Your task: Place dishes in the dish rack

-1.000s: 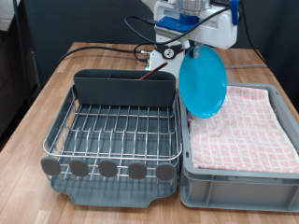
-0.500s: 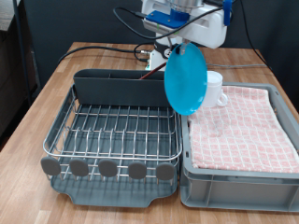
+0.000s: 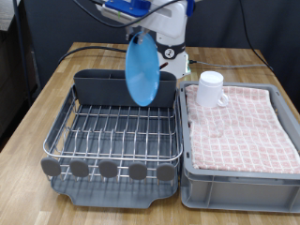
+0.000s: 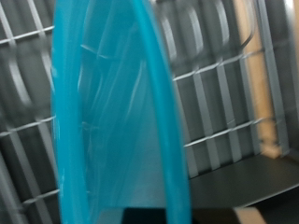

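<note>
The blue plate (image 3: 142, 71) has moved from over the towel (image 3: 242, 127) to above the dish rack (image 3: 112, 127), hanging on edge, clamped in the tool (image 3: 143, 36), with the white mug (image 3: 212, 89) off to the right.

A wooden surface (image 3: 246, 66) carries 2 big items side by side. The dish rack (image 3: 114, 131) sits on it toward the exterior view's left, its round-tabbed edge at the bottom. Just beside it, on the right, rests a grey bin (image 3: 239, 183). Black cables (image 3: 94, 49) trail across the surface behind the rack.
</note>
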Motion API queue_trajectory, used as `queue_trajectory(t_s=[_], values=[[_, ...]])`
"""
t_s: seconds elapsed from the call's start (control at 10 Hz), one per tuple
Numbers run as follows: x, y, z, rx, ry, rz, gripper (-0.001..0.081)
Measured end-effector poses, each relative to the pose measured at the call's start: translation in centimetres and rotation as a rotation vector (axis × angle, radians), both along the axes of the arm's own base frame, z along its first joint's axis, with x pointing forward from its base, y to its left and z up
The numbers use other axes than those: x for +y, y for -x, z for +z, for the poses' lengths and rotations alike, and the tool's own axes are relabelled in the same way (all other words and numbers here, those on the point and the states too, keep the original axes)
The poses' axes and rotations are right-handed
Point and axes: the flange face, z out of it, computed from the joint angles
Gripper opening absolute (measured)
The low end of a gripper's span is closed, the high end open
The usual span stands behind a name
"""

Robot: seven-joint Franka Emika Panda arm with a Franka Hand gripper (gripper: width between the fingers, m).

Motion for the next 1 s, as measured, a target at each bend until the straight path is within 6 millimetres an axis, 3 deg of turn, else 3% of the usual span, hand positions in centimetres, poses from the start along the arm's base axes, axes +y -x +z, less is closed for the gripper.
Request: queue_trajectory(t_s=[0.3, 0.7, 1.0], values=[[-5.0, 0.2, 2.0, 0.021, 0.012, 0.13, 0.0038], [-5.0, -0.4, 1.9, 0.022, 0.018, 0.194, 0.0038], [-4.9, -2.0, 1.5, 0.015, 0.056, 0.296, 0.0038]])
